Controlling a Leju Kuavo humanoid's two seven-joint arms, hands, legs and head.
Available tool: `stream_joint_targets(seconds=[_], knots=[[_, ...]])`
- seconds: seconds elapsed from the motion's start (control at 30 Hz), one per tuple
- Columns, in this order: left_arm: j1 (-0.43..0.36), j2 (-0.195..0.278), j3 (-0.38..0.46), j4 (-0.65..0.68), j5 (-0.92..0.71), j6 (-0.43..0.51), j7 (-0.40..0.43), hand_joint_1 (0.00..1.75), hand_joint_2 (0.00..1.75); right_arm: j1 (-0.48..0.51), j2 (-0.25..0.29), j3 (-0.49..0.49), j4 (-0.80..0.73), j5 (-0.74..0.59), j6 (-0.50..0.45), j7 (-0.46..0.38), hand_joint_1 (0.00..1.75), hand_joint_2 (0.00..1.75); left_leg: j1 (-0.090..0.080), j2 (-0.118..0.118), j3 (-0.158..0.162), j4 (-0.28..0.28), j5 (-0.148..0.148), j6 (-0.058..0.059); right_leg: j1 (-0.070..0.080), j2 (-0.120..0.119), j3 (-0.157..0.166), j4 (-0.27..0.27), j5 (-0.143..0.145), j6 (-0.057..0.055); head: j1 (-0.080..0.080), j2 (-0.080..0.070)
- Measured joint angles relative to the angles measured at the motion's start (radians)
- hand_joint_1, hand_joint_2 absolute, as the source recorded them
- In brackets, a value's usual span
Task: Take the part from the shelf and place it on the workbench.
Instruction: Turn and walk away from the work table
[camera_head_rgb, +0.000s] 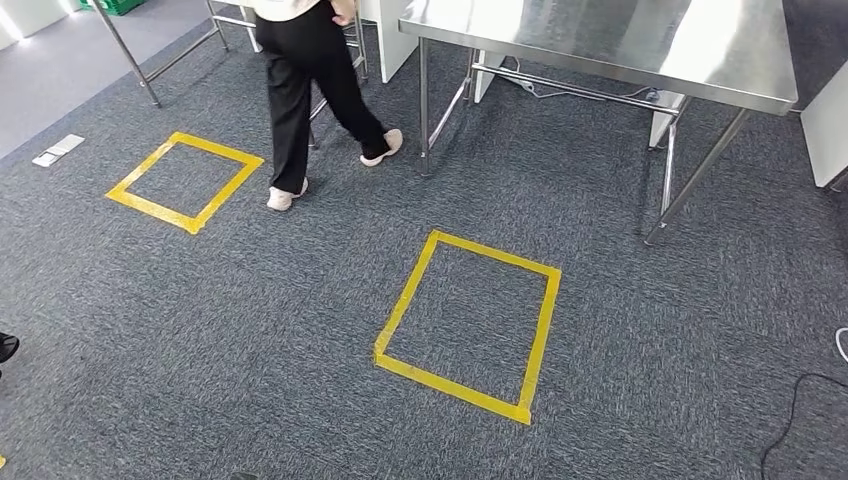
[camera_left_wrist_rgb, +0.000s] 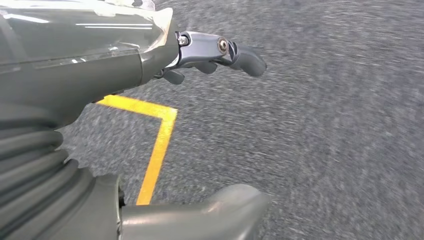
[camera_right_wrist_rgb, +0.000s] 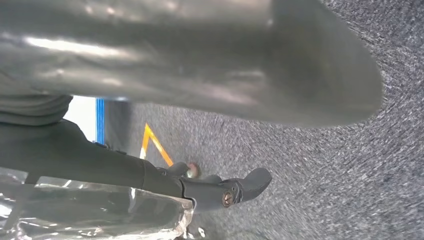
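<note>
Hands, left (camera_left_wrist_rgb: 150, 55) and right (camera_right_wrist_rgb: 165, 195), are both empty above carpet (camera_head_rgb: 250, 330).

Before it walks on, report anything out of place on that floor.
Little stands out. A person is walking between the left yellow tape square and the steel workbench, near the robot's path. A dark cable trails across the carpet at far right, a possible snag.

Head cam looks fwd and down from high at grey carpet (camera_head_rgb: 250, 300), workbench (camera_head_rgb: 600, 40) far side. 2 wrist cams sit close behind hands, facing same carpet w/ yellow tape (camera_left_wrist_rgb: 157, 145).
</note>
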Motion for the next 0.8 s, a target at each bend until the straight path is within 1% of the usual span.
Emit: stream_joint_targets(seconds=[0.03,0.07,0.1,0.13,0.17,0.2,0.23,0.27,0.3,0.33,0.37,0.4,0.43,0.47,0.5,0.53,0.57,0.6,0.63,0.67,0.7,0.73,0.8], knots=[[0.003,0.0,0.0,0.0,0.002,0.001,0.0,0.0,1.75,0.0,0.001,0.003,0.0,0.0,0.001,-0.002,0.0,0.0,0.0,0.003,0.008,-0.007,0.012,0.002,0.003,-0.008,0.0,0.0,0.0,0.0,0.0,0.0],[0.006,0.001,0.0,0.0,0.004,0.003,0.0,0.0,1.75,-0.001,0.001,0.006,0.0,0.0,0.001,-0.004,0.0,0.0,-0.001,0.009,0.035,-0.052,0.038,0.006,0.005,-0.015,0.002,0.0,-0.001,-0.001,0.0,0.0],[0.009,0.002,0.0,0.0,0.007,0.005,0.0,0.0,1.75,-0.002,0.002,0.012,0.0,0.0,0.001,-0.006,0.0,0.0,-0.002,0.023,0.076,-0.123,0.07,0.012,0.007,-0.022,0.004,0.0,-0.002,-0.002,0.0,0.0],[0.01,0.003,0.001,0.0,0.011,0.007,-0.001,0.0,1.75,-0.003,0.003,0.017,0.0,0.0,0.001,-0.007,0.0,0.0,-0.006,0.039,0.113,-0.191,0.093,0.017,0.012,-0.029,0.006,0.002,-0.005,0.0,0.0,0.0],[0.01,0.004,0.001,0.0,0.013,0.008,-0.003,0.0,1.75,-0.004,0.004,0.023,0.0,0.0,0.001,-0.008,0.0,0.0,-0.01,0.052,0.139,-0.242,0.108,0.023,0.016,-0.036,0.006,0.003,-0.007,0.002,0.001,0.0],[0.011,0.004,0.001,0.0,0.015,0.009,-0.004,0.0,1.75,-0.004,0.004,0.027,0.0,0.0,0.001,-0.008,0.0,0.0,-0.014,0.06,0.152,-0.271,0.114,0.028,0.02,-0.043,0.006,0.003,-0.009,0.005,0.001,0.0],[0.012,0.004,0.001,0.0,0.016,0.01,-0.005,0.0,1.75,-0.005,0.004,0.031,0.0,0.0,0.001,-0.008,0.0,0.0,-0.018,0.056,0.152,-0.277,0.113,0.03,0.023,-0.051,0.005,0.004,-0.01,0.009,0.002,0.0],[0.015,0.004,0.001,0.0,0.016,0.012,-0.006,0.0,1.75,-0.006,0.004,0.035,0.0,0.0,0.001,-0.009,0.0,0.0,-0.02,0.046,0.151,-0.279,0.115,0.035,0.024,-0.059,0.007,0.002,-0.011,0.013,0.002,0.0],[0.017,0.004,0.002,0.0,0.016,0.015,-0.006,0.0,1.75,-0.008,0.004,0.039,0.0,0.0,0.001,-0.01,0.0,0.0,-0.02,0.038,0.152,-0.284,0.119,0.041,0.023,-0.057,0.006,0.006,-0.014,0.018,0.002,0.0],[0.019,0.004,0.003,0.0,0.017,0.019,-0.005,0.0,1.75,-0.009,0.005,0.042,0.0,0.0,0.001,-0.011,0.0,0.0,-0.018,0.03,0.153,-0.29,0.124,0.048,0.022,-0.044,0.0,0.02,-0.025,0.022,0.003,0.0],[0.019,0.004,0.005,0.0,0.018,0.022,-0.004,0.0,1.75,-0.009,0.006,0.046,0.0,0.0,0.001,-0.013,0.0,0.0,-0.015,0.023,0.153,-0.296,0.129,0.054,0.019,-0.024,-0.015,0.053,-0.045,0.024,0.004,0.0],[0.019,0.004,0.007,0.0,0.019,0.026,-0.003,0.0,1.75,-0.009,0.007,0.049,0.0,0.0,0.001,-0.014,0.0,0.0,-0.012,0.015,0.152,-0.298,0.132,0.059,0.014,0.0,-0.042,0.107,-0.074,0.024,0.006,0.0],[0.019,0.004,0.01,0.0,0.02,0.029,-0.001,0.0,1.75,-0.007,0.009,0.052,0.0,0.0,0.001,-0.015,0.0,0.0,-0.012,0.005,0.149,-0.299,0.134,0.062,0.011,0.017,-0.075,0.176,-0.105,0.023,0.007,0.0],[0.019,0.005,0.012,0.0,0.021,0.033,0.001,0.0,1.75,-0.006,0.009,0.055,0.001,0.0,0.001,-0.015,0.0,0.0,-0.012,-0.005,0.146,-0.299,0.136,0.063,0.008,0.025,-0.105,0.24,-0.129,0.025,0.007,0.0],[0.021,0.005,0.015,0.0,0.023,0.036,0.002,0.0,1.75,-0.004,0.01,0.059,0.001,0.0,0.001,-0.015,0.0,0.0,-0.012,-0.016,0.144,-0.298,0.137,0.062,0.006,0.028,-0.124,0.281,-0.14,0.029,0.007,0.0],[0.023,0.005,0.017,0.0,0.026,0.038,0.004,0.0,1.75,-0.003,0.01,0.063,0.001,0.0,0.001,-0.015,0.0,0.0,-0.011,-0.026,0.143,-0.298,0.138,0.061,0.003,0.029,-0.125,0.284,-0.135,0.037,0.007,0.0],[0.025,0.004,0.018,0.0,0.028,0.04,0.005,0.0,1.75,-0.002,0.01,0.066,0.001,0.0,0.001,-0.016,0.0,0.0,-0.01,-0.037,0.143,-0.297,0.14,0.058,-0.001,0.031,-0.104,0.243,-0.112,0.047,0.007,0.0],[0.026,0.004,0.019,0.0,0.029,0.041,0.005,0.0,1.75,-0.003,0.01,0.069,0.001,0.0,0.001,-0.017,0.0,0.0,-0.008,-0.047,0.143,-0.297,0.141,0.055,-0.006,0.039,-0.069,0.171,-0.08,0.057,0.007,0.0],[0.027,0.004,0.019,0.0,0.03,0.041,0.006,0.0,1.75,-0.003,0.011,0.072,0.001,0.0,0.001,-0.017,0.0,0.0,-0.009,-0.056,0.143,-0.296,0.142,0.051,-0.01,0.054,-0.035,0.098,-0.051,0.064,0.008,0.0],[0.027,0.005,0.02,0.0,0.03,0.041,0.006,0.0,1.75,-0.004,0.011,0.073,0.001,0.0,0.001,-0.018,0.0,0.0,-0.01,-0.064,0.143,-0.295,0.143,0.045,-0.012,0.066,-0.01,0.04,-0.03,0.066,0.009,0.0],[0.027,0.005,0.02,0.0,0.03,0.041,0.006,0.0,1.75,-0.005,0.012,0.074,0.002,0.0,0.001,-0.018,0.0,0.0,-0.012,-0.07,0.142,-0.294,0.143,0.041,-0.012,0.078,0.003,0.008,-0.019,0.065,0.01,0.0],[0.027,0.005,0.021,0.0,0.03,0.041,0.006,0.0,1.75,-0.005,0.013,0.074,0.002,0.0,0.001,-0.018,0.0,0.0,-0.014,-0.072,0.141,-0.293,0.143,0.038,-0.01,0.083,0.004,-0.001,-0.018,0.062,0.011,0.0],[0.027,0.005,0.021,0.0,0.03,0.041,0.006,0.0,1.75,-0.005,0.013,0.074,0.002,0.0,0.001,-0.018,0.0,0.0,-0.014,-0.073,0.141,-0.293,0.143,0.037,-0.007,0.082,0.003,-0.001,-0.016,0.06,0.011,0.0]])
